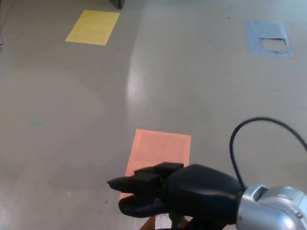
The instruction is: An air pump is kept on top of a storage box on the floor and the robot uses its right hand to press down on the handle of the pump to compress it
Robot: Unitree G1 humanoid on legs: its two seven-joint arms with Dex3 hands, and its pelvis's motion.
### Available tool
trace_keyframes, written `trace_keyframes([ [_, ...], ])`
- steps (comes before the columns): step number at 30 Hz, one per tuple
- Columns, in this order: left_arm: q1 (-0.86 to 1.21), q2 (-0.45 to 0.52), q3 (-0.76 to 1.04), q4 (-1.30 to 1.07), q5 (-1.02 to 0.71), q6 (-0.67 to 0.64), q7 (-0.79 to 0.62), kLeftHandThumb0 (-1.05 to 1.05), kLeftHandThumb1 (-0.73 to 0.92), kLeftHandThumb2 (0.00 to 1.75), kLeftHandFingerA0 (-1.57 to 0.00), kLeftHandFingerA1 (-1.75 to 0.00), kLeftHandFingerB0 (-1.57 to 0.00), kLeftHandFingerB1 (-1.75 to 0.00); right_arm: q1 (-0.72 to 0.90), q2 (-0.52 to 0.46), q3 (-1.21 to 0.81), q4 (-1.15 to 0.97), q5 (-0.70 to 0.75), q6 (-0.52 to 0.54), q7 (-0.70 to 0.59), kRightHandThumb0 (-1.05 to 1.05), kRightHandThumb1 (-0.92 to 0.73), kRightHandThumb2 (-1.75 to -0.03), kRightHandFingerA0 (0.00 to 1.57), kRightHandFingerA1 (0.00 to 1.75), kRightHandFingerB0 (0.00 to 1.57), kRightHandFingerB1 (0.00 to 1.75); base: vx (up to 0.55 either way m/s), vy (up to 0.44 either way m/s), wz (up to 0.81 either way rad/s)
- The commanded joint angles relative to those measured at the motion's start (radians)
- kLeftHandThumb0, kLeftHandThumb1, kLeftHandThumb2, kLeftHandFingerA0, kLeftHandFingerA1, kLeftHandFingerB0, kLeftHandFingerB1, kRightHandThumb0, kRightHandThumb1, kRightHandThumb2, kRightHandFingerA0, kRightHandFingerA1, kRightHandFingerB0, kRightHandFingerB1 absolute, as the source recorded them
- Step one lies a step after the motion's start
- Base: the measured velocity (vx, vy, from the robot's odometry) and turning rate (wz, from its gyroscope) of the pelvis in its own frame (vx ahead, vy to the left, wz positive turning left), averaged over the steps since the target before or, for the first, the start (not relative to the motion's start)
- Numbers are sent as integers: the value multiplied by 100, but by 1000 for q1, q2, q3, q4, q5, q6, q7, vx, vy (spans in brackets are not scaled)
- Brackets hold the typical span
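**Right hand laid over the pump handle**

At the bottom of the head view, the robot's right hand (192, 194) comes in from the lower right and lies across the top of the air pump handle (136, 207). The handle is a black horizontal bar; only its left end shows, poking out beneath the hand, while the rest is covered by the palm. The two thick fingers (139, 181) stretch out flat toward the left, lying along and just above the bar rather than curling under it. The thumb cannot be seen, so whether the hand truly clasps the handle or only rests on it cannot be told from this view. Behind the palm sits the silver wrist (271, 211), and a black cable (249, 127) loops up from it in an arc.

Just under the handle, at the picture's lower edge, a small brownish-orange piece (151, 224) shows; what it belongs to is unclear. The storage box itself is not visible here.

The grey floor (72, 124) fills the rest of the view. A salmon-pink rectangle (160, 151) lies flat on it directly beyond the hand. A yellow rectangle (93, 27) lies far off at the upper left, and a blue patch (268, 37) with a torn middle lies at the upper right.
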Motion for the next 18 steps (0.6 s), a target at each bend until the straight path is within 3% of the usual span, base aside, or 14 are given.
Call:
trace_keyframes([
  [1,-1,19,3,5,5,-21,2,-78,71,63,-28,-45,-30,-32,77,62,59,128,-128,-15,-59,-88,-79,-114,0,16,0,16,0,0,0],
  [9,1,21,9,5,1,-21,0,-77,71,63,-28,-45,-30,-32,130,224,186,478,-252,-56,-195,-81,-76,-113,0,19,0,20,0,0,0],
  [13,4,19,9,5,1,-26,2,-78,71,62,-27,-45,-30,-32,121,331,222,816,-297,-114,-397,-83,-73,-107,3,26,10,27,0,0,0],
  [18,5,16,13,4,-4,-22,0,-77,71,62,-28,-46,-30,-32,95,444,245,1221,-319,-192,-628,-85,-75,-109,5,23,10,26,0,0,0],
])
